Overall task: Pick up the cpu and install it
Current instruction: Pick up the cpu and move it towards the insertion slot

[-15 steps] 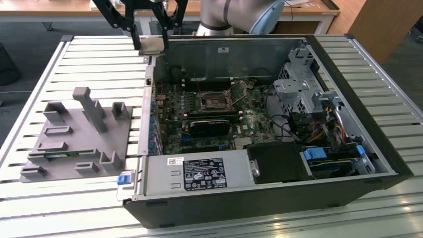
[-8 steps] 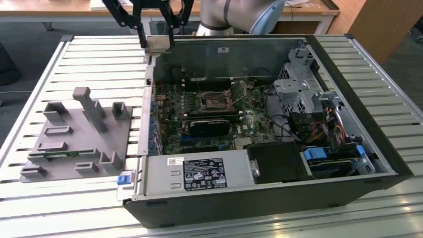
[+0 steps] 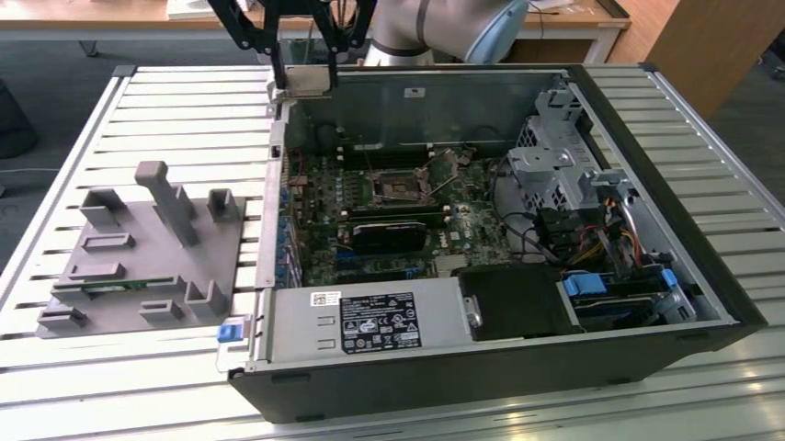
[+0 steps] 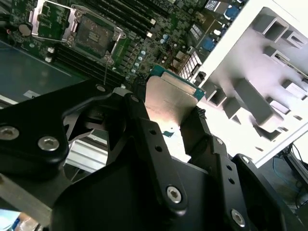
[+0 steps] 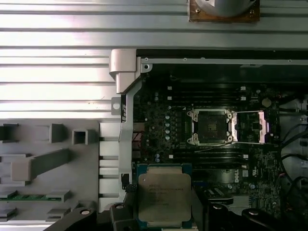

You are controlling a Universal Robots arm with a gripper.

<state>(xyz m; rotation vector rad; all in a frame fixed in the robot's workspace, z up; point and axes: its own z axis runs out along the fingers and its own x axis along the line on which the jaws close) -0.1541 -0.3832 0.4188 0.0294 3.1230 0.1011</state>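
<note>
Between the black fingers (image 4: 191, 131): small flat square silver-topped cpu (image 5: 163, 198), clamped by both edges | beyond the fingers: open silver-framed motherboard socket (image 5: 210, 126), well apart | pale slatted counter (image 5: 57, 72) alongside

The small, flat, square cpu (image 5: 163, 195) has a shiny silver-grey metal top and a thin green rim. The black gripper (image 5: 163, 206) pinches it by two sides, up in the air.

End effector (image 3: 307, 75) with cpu (image 3: 308, 83) above open computer case (image 3: 516, 377) edge.
</note>
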